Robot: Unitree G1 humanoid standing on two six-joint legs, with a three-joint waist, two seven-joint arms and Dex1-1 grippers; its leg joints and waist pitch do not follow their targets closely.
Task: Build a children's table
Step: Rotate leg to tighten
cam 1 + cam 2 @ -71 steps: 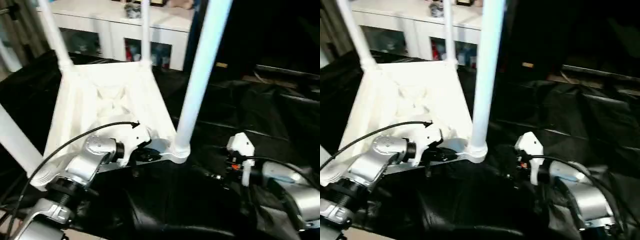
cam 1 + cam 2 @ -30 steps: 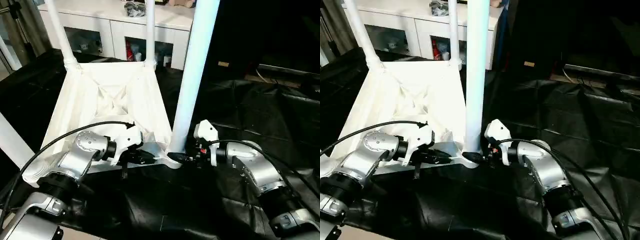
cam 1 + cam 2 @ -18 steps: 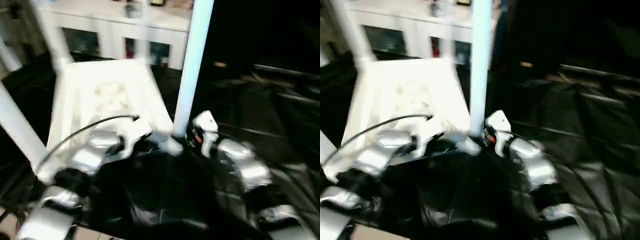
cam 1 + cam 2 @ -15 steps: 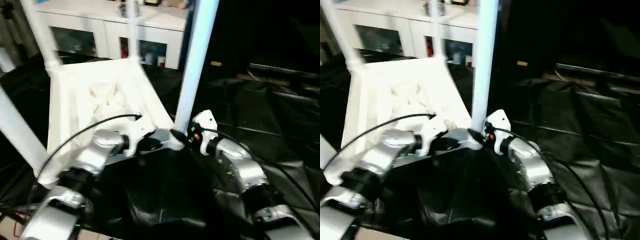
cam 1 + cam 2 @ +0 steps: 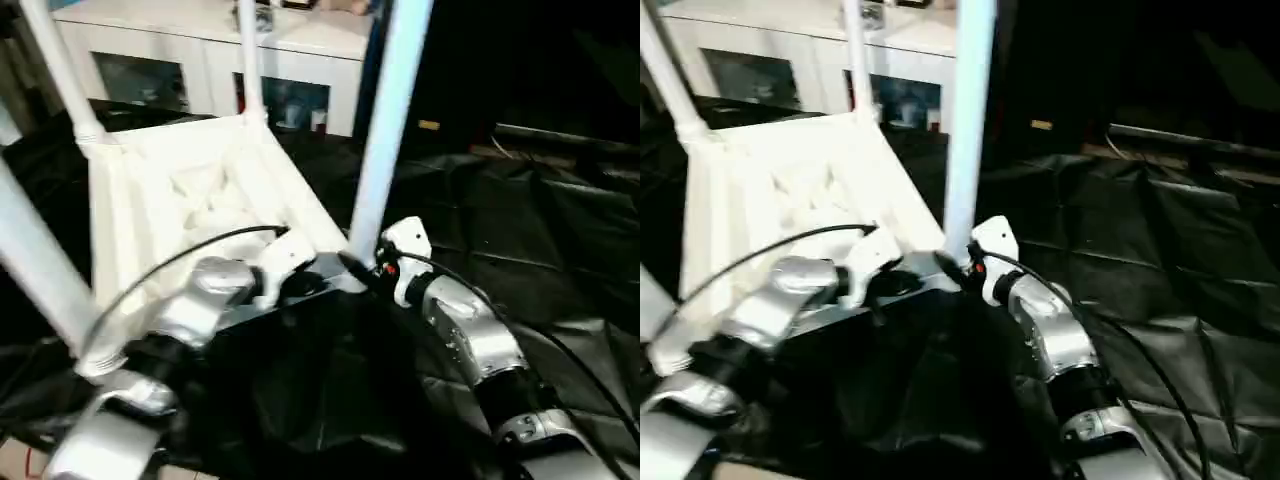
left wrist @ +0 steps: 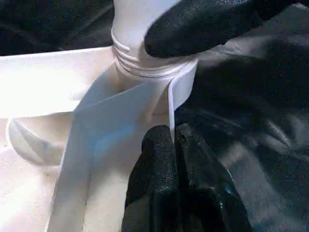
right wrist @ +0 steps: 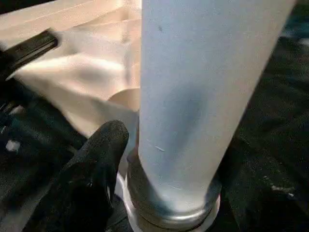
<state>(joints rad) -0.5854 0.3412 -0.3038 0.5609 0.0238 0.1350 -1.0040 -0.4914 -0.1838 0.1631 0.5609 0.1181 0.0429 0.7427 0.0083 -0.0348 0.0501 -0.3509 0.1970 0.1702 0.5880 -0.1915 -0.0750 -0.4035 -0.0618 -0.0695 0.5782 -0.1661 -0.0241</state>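
Table top (image 5: 190, 200): upside down on black sheeting (image 5: 520, 230), ribbed underside up, legs standing in corner sockets
Near leg (image 5: 385, 120): upright in corner socket nearest both arms
Left gripper (image 6: 171, 140): clenched on rim wall beside that socket
Right gripper (image 7: 145, 159): grasping near leg's base, one finger (image 7: 91, 169) against tube
Cabinet (image 5: 210, 50): behind table

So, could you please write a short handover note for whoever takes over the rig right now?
Left gripper: shut on the table top's rim by the near-right corner socket.
Right gripper: at the base of the near-right leg; jaws' state unclear.
Table top lies upside down on black sheeting.
Done: four legs stand in their sockets.
Left: check the near-right leg's seating, then probably turn the table upright.
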